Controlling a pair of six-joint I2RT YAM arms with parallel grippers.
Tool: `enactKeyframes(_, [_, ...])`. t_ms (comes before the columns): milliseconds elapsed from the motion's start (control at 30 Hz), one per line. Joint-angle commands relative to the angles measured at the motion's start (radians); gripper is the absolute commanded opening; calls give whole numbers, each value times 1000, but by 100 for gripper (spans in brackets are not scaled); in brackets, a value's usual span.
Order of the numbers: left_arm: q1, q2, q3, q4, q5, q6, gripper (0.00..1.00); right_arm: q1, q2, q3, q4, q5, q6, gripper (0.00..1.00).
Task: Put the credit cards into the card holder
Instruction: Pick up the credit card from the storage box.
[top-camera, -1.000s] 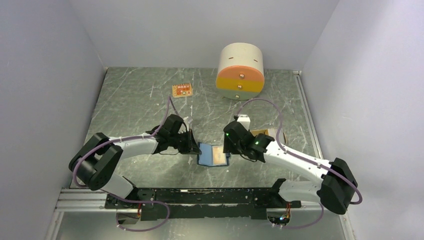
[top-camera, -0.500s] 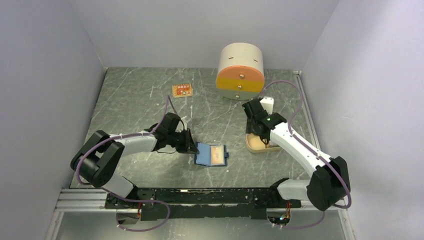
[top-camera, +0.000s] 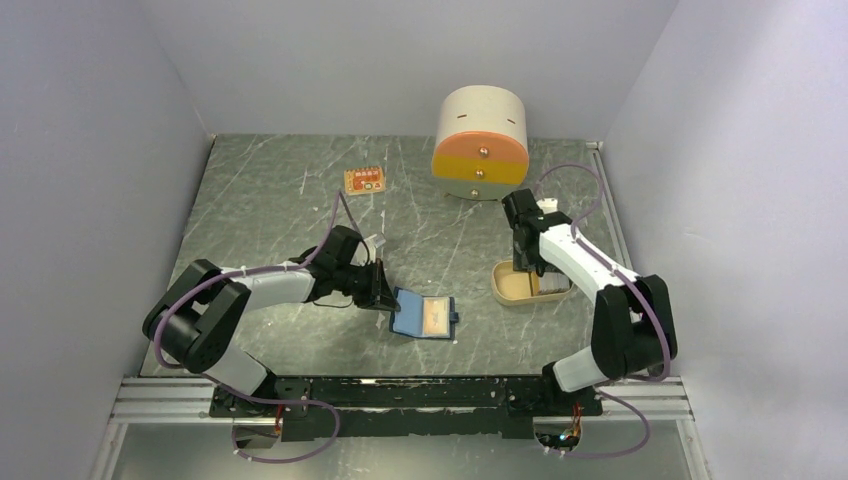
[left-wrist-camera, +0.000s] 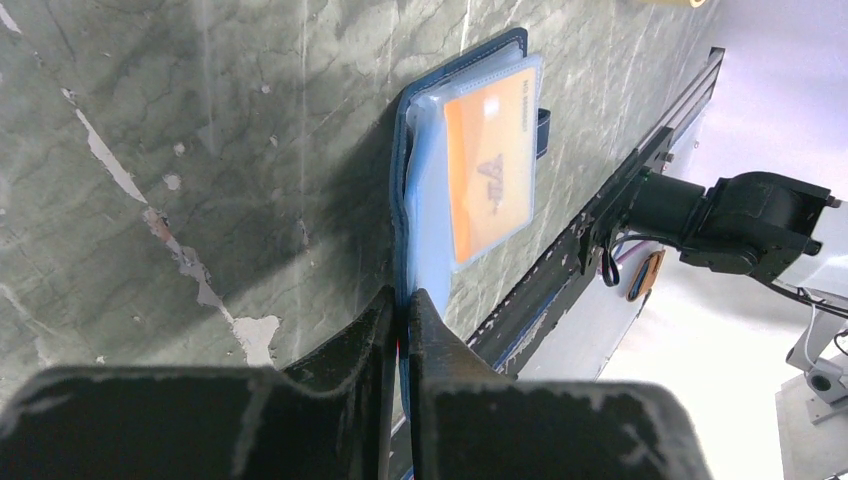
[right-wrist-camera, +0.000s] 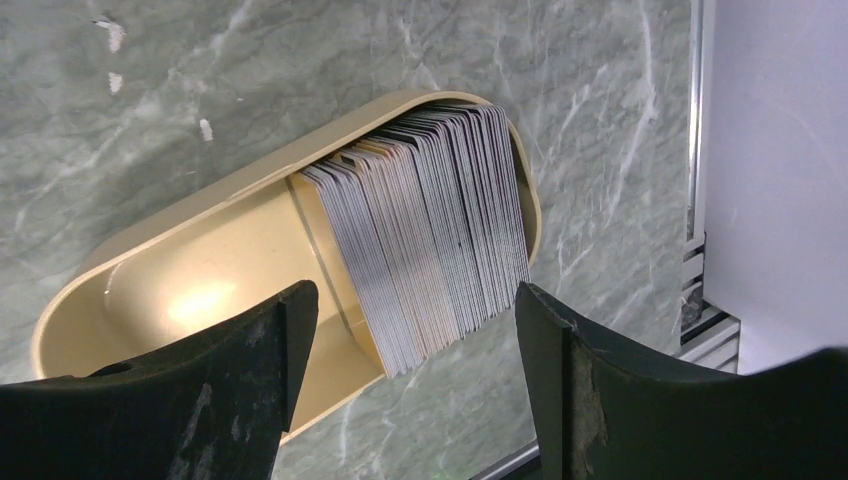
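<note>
One orange-faced card (top-camera: 436, 316) sits in the open navy-blue folding card holder (top-camera: 406, 322); my right gripper (top-camera: 527, 262) has swung to the beige oval tray (top-camera: 503, 292). Left wrist: left gripper (left-wrist-camera: 402, 305) pinches the holder's edge. Right wrist: jaws wide over stacked white-grey credit cards (right-wrist-camera: 430, 230), next pick likely.

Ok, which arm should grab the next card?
The right arm. The right pincer is open over the cards in the tan tray. The left pincer is busy, shut on the card holder's edge.
</note>
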Motion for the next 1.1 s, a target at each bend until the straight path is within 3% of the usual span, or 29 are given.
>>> enactKeyframes(0, [4, -18, 0, 22, 26, -6, 11, -23, 43, 18, 25, -18, -63, 76])
enactKeyframes(367, [4, -34, -34, 47, 27, -26, 11, -32, 117, 17, 13, 60, -47, 73])
enactKeyframes(500, [4, -33, -29, 23, 11, -19, 11, -33, 117, 18, -3, 108, -31, 67])
enactKeyframes(1067, [4, -74, -42, 2, -15, -26, 11, -33, 74, 18, 5, 65, -55, 44])
